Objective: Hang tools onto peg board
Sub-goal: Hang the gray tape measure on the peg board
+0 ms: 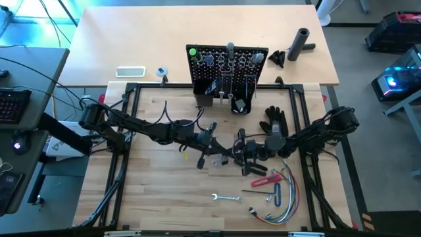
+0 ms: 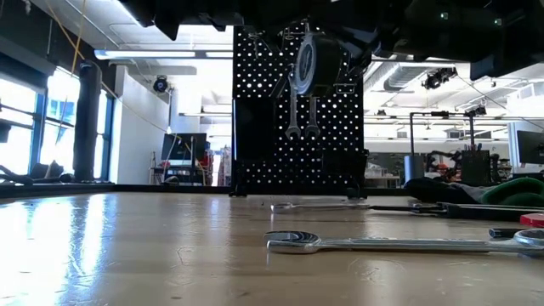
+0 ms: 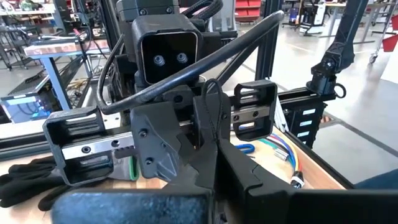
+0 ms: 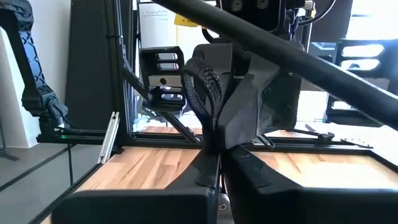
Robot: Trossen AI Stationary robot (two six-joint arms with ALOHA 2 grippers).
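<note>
- Black pliers point(image 1: 227, 155) clamped by both: left gripper point(image 1: 212, 157), right gripper point(image 1: 242, 153), mid-table.
- Peg board point(image 1: 228, 66) at far edge; bare wood point(image 1: 158, 191) near-left.

We note bright windows point(image 2: 42, 127) far left, a white ceiling duct point(image 2: 161, 54) overhead, grey concrete floor point(image 1: 368, 85) right of a pale wooden table point(image 1: 197, 26), red bins point(image 3: 245, 7) on distant shelving.
</note>
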